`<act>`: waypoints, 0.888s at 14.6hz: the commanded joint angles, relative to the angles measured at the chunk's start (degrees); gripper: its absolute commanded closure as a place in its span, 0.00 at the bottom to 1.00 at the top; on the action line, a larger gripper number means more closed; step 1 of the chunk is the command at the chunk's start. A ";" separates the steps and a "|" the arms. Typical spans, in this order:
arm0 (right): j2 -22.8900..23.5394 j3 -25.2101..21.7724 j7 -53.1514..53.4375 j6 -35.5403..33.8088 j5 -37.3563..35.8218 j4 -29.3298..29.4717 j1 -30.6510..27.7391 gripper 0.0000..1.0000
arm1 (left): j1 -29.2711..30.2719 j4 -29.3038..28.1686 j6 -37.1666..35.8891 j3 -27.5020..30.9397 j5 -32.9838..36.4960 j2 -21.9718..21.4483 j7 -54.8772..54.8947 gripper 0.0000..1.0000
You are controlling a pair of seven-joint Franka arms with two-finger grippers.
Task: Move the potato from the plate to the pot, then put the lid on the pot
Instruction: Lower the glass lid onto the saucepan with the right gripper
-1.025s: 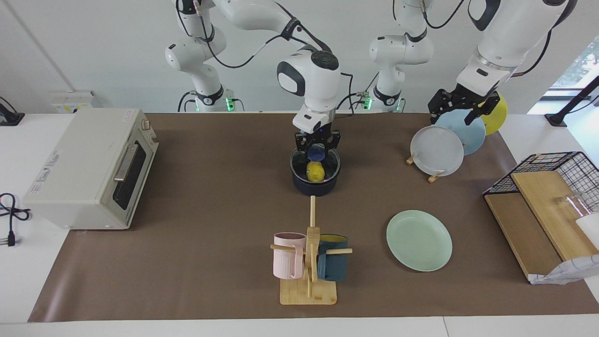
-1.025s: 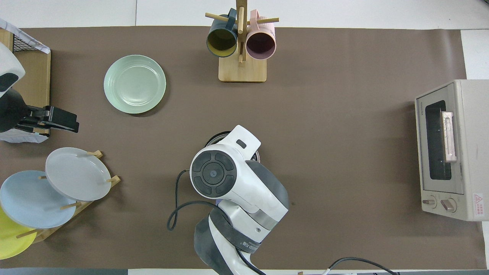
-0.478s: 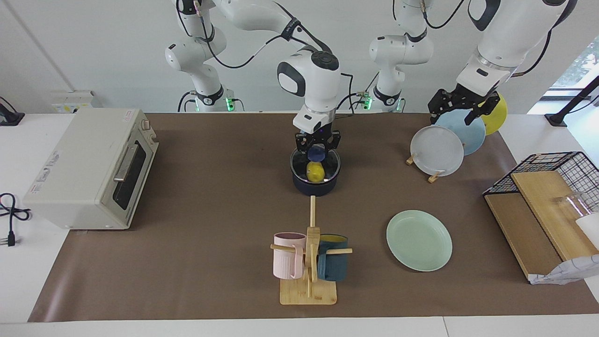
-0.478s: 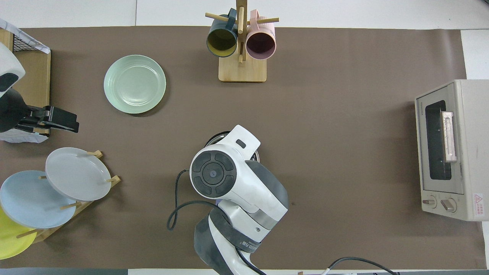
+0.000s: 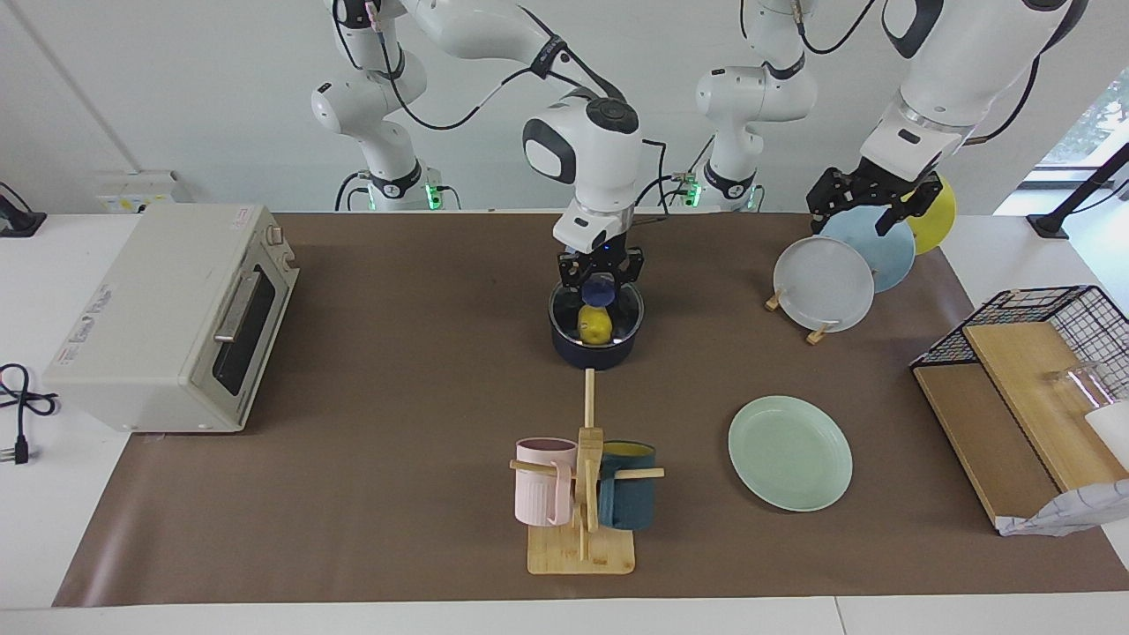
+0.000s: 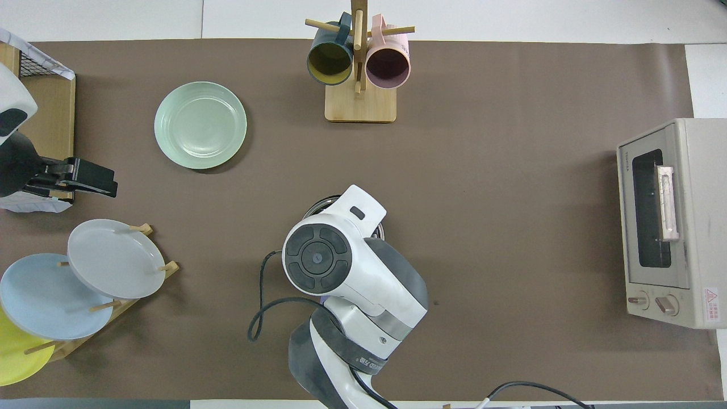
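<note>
The right tool [image 5: 599, 280], just above mid-frame in the facing view, is clamped on the blue knob of the lid [image 5: 597, 309], whose glass sits level on or just over the rim of the pot [image 5: 596, 346]; I cannot tell whether it rests there. The potato [image 5: 595, 324] shows through the glass inside the pot. The pot's handle is not visible. The lid lies straight under the tool, centred on the pot, so the coming move is likely a release and a lift. Toward lower right the plate [image 5: 790, 452] lies bare. At upper right the left tool [image 5: 869, 201] waits, fingers apart, over the plate rack [image 5: 825, 284].
</note>
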 commanded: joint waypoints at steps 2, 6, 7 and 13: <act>0.70 0.11 -0.99 0.08 -3.35 0.46 -0.10 1.00 | 0.85 -0.25 -0.43 -0.40 -0.42 -0.29 0.10 0.00; 0.70 0.20 -0.90 0.16 -4.32 0.38 -0.01 1.00 | 0.85 -0.25 -0.43 -0.40 -0.42 -0.29 0.10 0.00; 0.70 0.20 -0.90 0.25 -4.32 0.46 -0.10 1.00 | 0.85 -0.25 -0.43 -0.40 -0.42 -0.29 0.10 0.00; 0.88 0.20 -0.46 0.69 -3.97 0.38 -0.18 0.25 | 0.85 -0.25 -0.43 -0.40 -0.42 -0.29 0.10 0.00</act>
